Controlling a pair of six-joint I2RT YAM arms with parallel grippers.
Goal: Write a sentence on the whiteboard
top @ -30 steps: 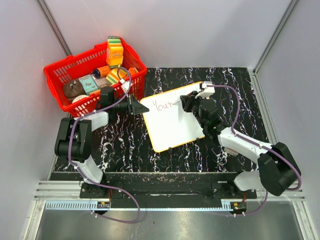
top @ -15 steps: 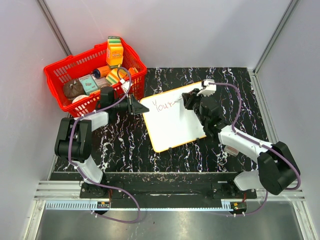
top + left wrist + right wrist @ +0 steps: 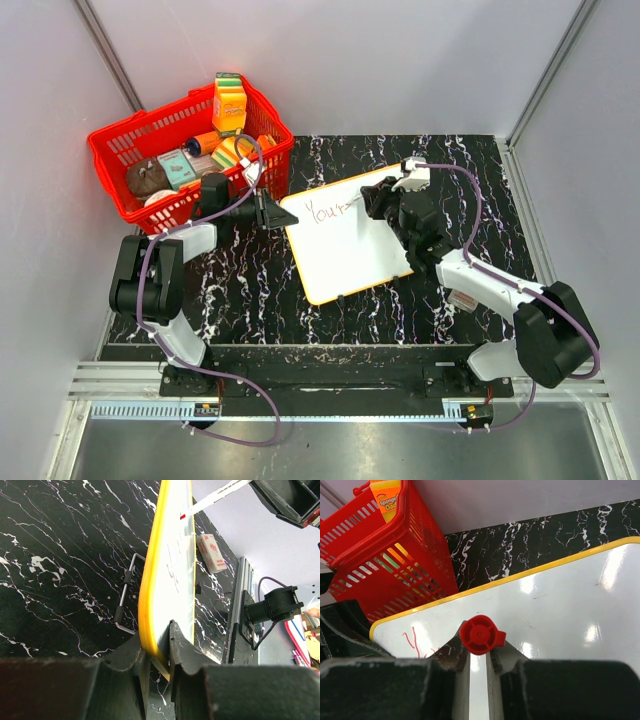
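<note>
Whiteboard (image 3: 350, 250) sits mid-surface, skewed to the edges. I have the left fingers (image 3: 276, 213) pinching its yellow-rimmed left corner. The right fingers (image 3: 386, 202) are pressed around a red-capped marker (image 3: 481, 634), its tip at the board just past the sentence (image 3: 325, 211), which so far reads "Your". Red basket (image 3: 105, 150) at the far-left corner.

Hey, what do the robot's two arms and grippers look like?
The left arm and right arm match: white links between chunky black joints, a thin purple cable looping along each. The left gripper and right gripper are black, each with two blocky fingers.
</note>
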